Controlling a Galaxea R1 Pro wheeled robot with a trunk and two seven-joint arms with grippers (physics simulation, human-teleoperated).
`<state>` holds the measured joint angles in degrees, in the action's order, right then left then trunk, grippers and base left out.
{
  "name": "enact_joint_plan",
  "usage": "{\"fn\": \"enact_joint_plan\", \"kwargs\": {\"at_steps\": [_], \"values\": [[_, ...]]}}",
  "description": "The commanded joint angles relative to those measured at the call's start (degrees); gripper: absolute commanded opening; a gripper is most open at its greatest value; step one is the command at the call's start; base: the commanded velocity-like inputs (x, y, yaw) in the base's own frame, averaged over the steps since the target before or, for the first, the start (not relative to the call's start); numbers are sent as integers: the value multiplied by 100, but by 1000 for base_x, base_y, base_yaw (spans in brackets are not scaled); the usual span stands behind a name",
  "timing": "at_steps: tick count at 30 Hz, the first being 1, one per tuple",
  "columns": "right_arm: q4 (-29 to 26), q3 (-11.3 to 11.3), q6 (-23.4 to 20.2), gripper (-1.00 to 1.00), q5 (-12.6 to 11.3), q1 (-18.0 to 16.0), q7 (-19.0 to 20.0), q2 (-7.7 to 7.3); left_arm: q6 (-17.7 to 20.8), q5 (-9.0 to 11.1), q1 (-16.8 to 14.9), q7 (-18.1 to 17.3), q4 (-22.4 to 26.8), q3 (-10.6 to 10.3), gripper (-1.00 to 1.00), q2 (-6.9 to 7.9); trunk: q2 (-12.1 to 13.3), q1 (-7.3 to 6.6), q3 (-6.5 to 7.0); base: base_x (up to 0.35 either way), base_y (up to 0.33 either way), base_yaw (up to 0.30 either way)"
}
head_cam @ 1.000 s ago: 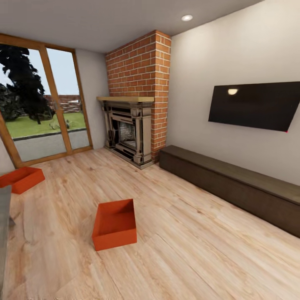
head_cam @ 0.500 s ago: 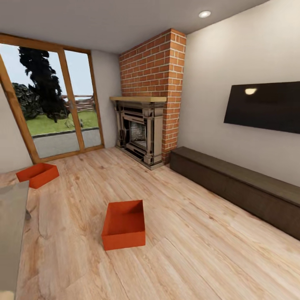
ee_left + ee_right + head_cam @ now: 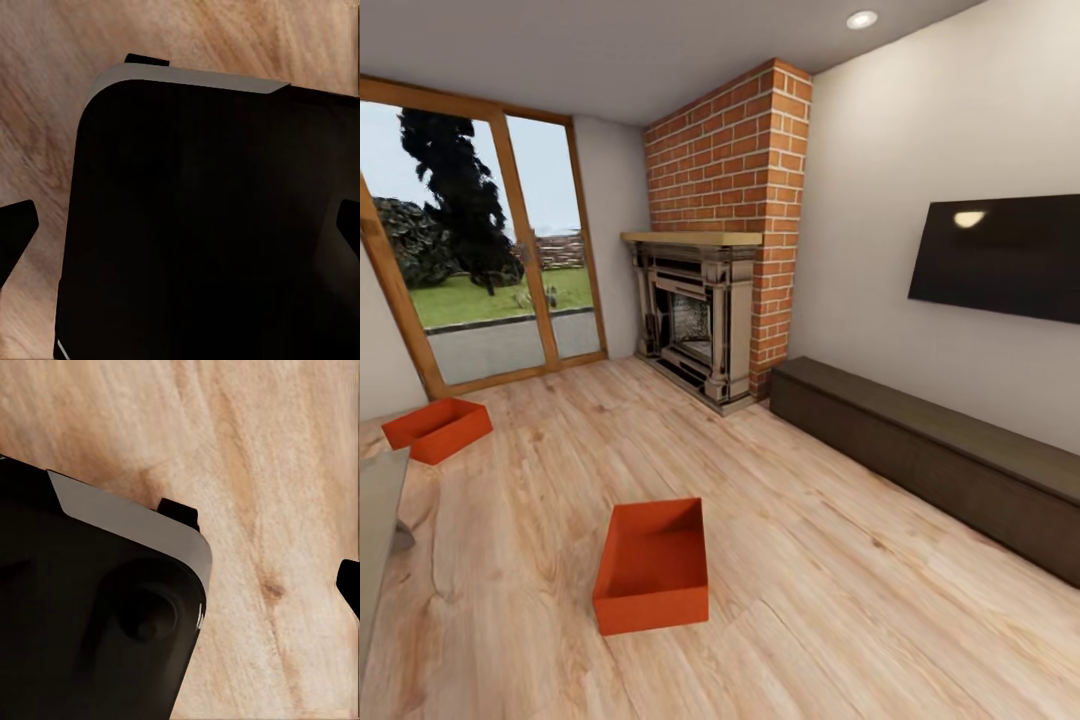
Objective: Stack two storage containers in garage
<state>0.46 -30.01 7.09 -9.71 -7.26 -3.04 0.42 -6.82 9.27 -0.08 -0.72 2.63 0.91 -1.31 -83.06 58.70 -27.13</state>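
- Orange-red plastic marks the two storage containers: the nearer container (image 3: 652, 567) sits open-topped on the light wood-plank floor (image 3: 830, 590) in the middle of the living room, seen from the head view.
- The farther container (image 3: 437, 429) rests on the same planks, well apart from the first, near the wood-framed glass doors (image 3: 490, 270).
- A red-brick fireplace (image 3: 712, 300) stands in the corner beside the doors, with a wooden mantel over its dark opening.
- A long, low dark cabinet (image 3: 930, 460) runs along the beige wall, under a black wall-mounted screen (image 3: 1000, 258).
- A grey slab edge (image 3: 378, 540) cuts in at the head view's left border.
- In the left wrist view, dark fingertips (image 3: 16, 229) show at both side edges over the robot's black body (image 3: 202, 225); the left gripper's jaws are spread wide.
- In the right wrist view one dark fingertip (image 3: 349, 583) shows above the planks; I cannot tell how far that gripper is spread.
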Motion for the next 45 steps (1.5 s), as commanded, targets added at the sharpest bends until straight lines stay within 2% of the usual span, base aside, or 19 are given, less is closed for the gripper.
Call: {"fn": "enact_joint_plan", "kwargs": {"at_steps": [1, 22, 31, 45], "values": [[6, -49, 20, 100, -57, -3, -13, 2, -12, 40, -1, -7, -1, 6, 100, -1, -2, 3, -5, 322, 0, 0], [6, -44, 20, 100, -47, -3, -13, 2, -12, 40, -1, -7, 1, 6, 100, 7, -2, 3, -5, 281, 0, 220], [6, -49, 20, 100, -40, -3, -13, 2, -12, 40, -1, -7, 1, 6, 100, 7, -2, 3, -5, 113, 9, 24], [6, -49, 20, 100, -40, -3, -13, 2, -12, 40, -1, -7, 1, 6, 100, 8, -2, 3, -5, 230, 151, 0]]}}
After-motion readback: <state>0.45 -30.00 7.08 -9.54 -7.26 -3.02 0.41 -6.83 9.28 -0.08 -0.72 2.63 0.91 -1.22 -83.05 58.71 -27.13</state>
